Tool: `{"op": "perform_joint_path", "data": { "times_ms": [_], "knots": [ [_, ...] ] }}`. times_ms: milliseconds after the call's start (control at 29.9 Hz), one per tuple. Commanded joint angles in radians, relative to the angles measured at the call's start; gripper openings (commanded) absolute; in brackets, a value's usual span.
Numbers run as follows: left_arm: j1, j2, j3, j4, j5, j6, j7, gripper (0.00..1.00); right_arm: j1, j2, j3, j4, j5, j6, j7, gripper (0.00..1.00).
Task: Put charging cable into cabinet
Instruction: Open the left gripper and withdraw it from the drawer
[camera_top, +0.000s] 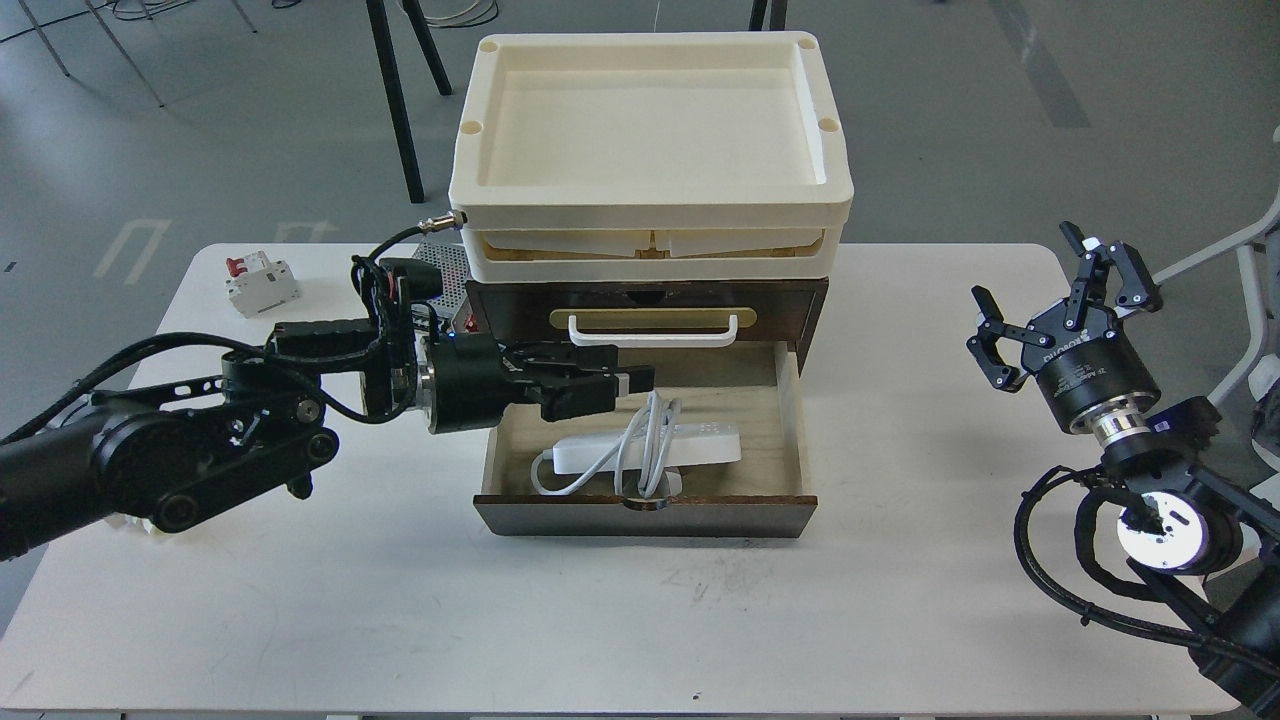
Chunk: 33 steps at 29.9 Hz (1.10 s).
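you see the charging cable (690, 446) lying flat inside the open lower drawer of the cabinet (510, 310). it is a long white power strip, turned a little so its right end sits higher in the view, and its thick white cord is looped around the middle, with one loop standing up and another reaching toward the drawer's front wall. the drawer has a light wood floor and a dark brown front. above it, the closed drawer carries a white handle (652, 329) on a brass plate, and a cream tray (838, 180) rests on top.

your left gripper (625, 382) hovers over the drawer's left part, just beside the cord; its jaws are narrow and hold nothing. your right gripper (1045, 295) is well apart at the right over the bench (400, 600), jaws wide. a small white breaker (261, 283) stands at the far left.
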Motion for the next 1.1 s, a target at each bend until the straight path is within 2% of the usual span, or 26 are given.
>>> {"op": "perform_joint_path", "data": {
  "times_ms": [0, 100, 234, 401, 569, 669, 836, 1071],
  "knots": [
    [0.004, 0.119, -0.03, -0.046, -0.125, -0.121, 0.0, 0.98, 0.0, 0.0, 0.0, 0.0, 0.0, 0.001, 0.0, 0.99],
    [0.012, 0.204, -0.065, -0.052, -0.257, -0.174, 0.0, 0.98, 0.0, 0.0, 0.0, 0.001, 0.0, -0.001, 0.0, 0.99],
    [0.041, 0.302, -0.069, -0.049, -0.467, -0.169, 0.0, 0.98, 0.0, 0.0, 0.0, 0.001, 0.0, -0.001, 0.0, 0.99],
    [0.119, 0.331, -0.067, 0.0, -0.772, -0.175, 0.0, 0.99, 0.0, 0.001, 0.0, 0.0, 0.0, 0.001, 0.0, 0.99],
    [0.171, 0.299, -0.067, 0.065, -1.076, -0.16, 0.0, 0.99, 0.0, 0.001, 0.0, 0.0, 0.0, -0.001, 0.0, 0.99],
    [0.193, 0.217, -0.069, 0.141, -1.222, -0.155, 0.0, 0.99, 0.0, 0.001, 0.0, 0.0, 0.0, -0.001, 0.0, 0.99],
    [0.217, 0.135, -0.085, 0.247, -1.285, -0.164, 0.0, 0.99, 0.0, 0.001, 0.0, 0.0, 0.0, -0.001, 0.0, 0.99],
    [0.233, 0.109, -0.131, 0.34, -1.472, -0.168, 0.0, 0.99, 0.0, 0.001, 0.005, 0.001, 0.0, -0.002, 0.0, 0.99]
  ]
}}
